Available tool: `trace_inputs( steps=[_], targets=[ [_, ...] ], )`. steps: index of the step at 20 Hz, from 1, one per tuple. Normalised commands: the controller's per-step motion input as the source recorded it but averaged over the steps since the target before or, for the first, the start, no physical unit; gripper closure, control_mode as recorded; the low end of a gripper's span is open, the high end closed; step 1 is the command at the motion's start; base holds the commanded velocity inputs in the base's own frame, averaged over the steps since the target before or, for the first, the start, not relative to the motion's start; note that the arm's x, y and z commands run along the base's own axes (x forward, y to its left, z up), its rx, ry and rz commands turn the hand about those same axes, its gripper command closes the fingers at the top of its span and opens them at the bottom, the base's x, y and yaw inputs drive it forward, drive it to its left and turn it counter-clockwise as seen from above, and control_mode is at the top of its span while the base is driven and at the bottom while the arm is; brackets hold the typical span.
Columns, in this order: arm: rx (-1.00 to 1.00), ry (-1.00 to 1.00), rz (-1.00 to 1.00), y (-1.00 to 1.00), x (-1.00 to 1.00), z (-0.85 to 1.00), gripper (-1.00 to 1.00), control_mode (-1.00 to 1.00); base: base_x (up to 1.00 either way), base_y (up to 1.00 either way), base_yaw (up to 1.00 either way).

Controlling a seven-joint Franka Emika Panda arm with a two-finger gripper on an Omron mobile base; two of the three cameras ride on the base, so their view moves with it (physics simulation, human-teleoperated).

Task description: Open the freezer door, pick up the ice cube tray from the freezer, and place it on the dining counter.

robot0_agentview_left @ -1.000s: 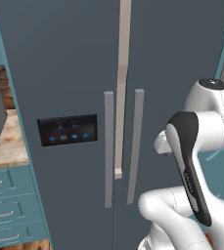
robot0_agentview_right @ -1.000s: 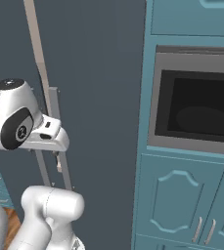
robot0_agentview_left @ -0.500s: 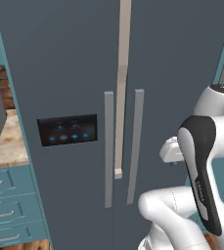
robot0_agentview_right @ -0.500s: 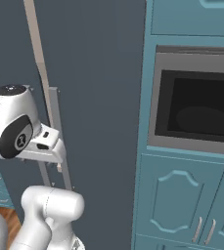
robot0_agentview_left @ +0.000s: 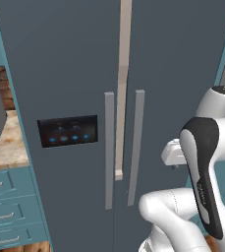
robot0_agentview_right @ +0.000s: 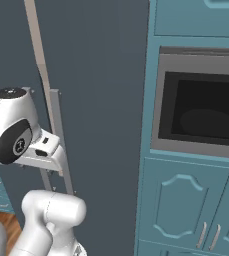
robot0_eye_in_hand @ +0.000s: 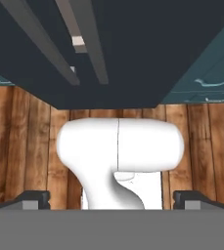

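Facing the freezer (robot0_agentview_left: pixel 173 64) head-on, both dark doors closed. Freezer door (robot0_agentview_left: pixel 55 74) on the left carries the black panel (robot0_agentview_left: pixel 68 131) with blue lights and its grey bar handle (robot0_agentview_left: pixel 109 150), just beside the right door's handle (robot0_agentview_left: pixel 135 146). End effector (robot0_eye_in_hand: pixel 111 199) points down at the wooden floor (robot0_eye_in_hand: pixel 25 146), its tips set wide apart, gripping nothing. Oven (robot0_agentview_right: pixel 201 112) sits to the right in teal cabinetry (robot0_agentview_right: pixel 181 210)
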Motion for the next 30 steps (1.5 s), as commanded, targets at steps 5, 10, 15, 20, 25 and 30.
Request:
trace_inputs(
  steps=[5,10,15,20,25,30],
  targets=[
    [0.00,-0.03,-0.06,0.00,-0.01,0.00,-1.00,-1.00,0.00,0.00,0.00],
    [0.00,-0.01,-0.02,0.00,-0.01,0.00,-1.00,-1.00,0.00,0.00,0.00],
    [0.00,0.00,0.00,0.00,0.00,0.00,-1.00,-1.00,0.00,0.00,0.00],
    [0.00,0.00,0.00,0.00,0.00,0.00,-1.00,-1.00,0.00,0.00,0.00],
    [0.00,0.00,0.00,0.00,0.00,0.00,-1.00,-1.00,0.00,0.00,0.00],
    [0.00,0.00,0.00,0.00,0.00,0.00,-1.00,1.00,-0.03,0.00,0.00]
  ],
)
